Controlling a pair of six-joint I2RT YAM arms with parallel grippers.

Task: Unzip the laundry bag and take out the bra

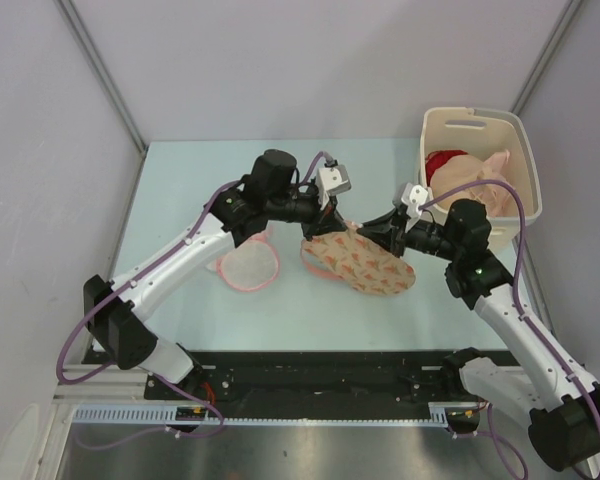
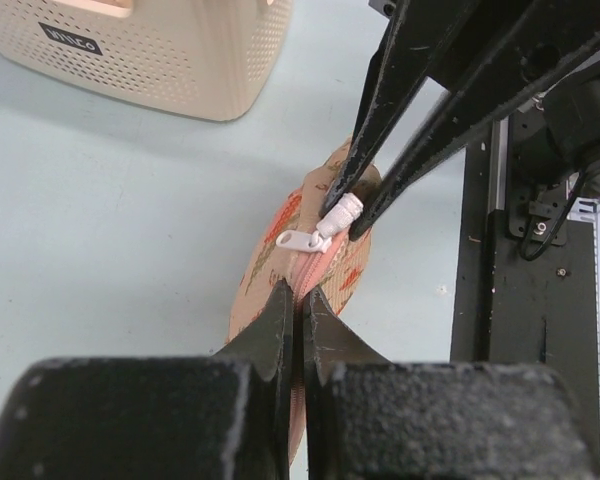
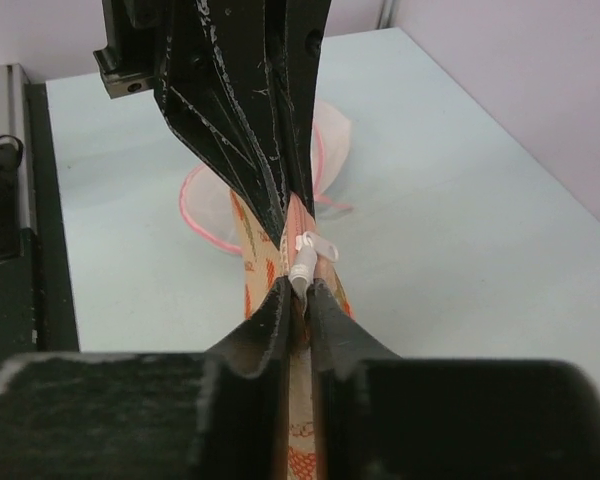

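The laundry bag [image 1: 365,262] hangs above the desk [image 1: 180,180] near its middle, ahead of my two bases; a round mesh pouch [image 1: 248,265] lies on the desk to the bag's left, near it; a basket [image 1: 527,150] stands at the far right corner, behind and to the right of the bag, with a heap of clothes [image 1: 470,180] in it; my left end effector [image 1: 325,225] is on the bag's far edge at its left end; my right end effector [image 1: 378,232] is on that same edge, just to the right, facing the left one; the zipper pull [image 2: 305,240] lies between them, at the tips of my right end effector.
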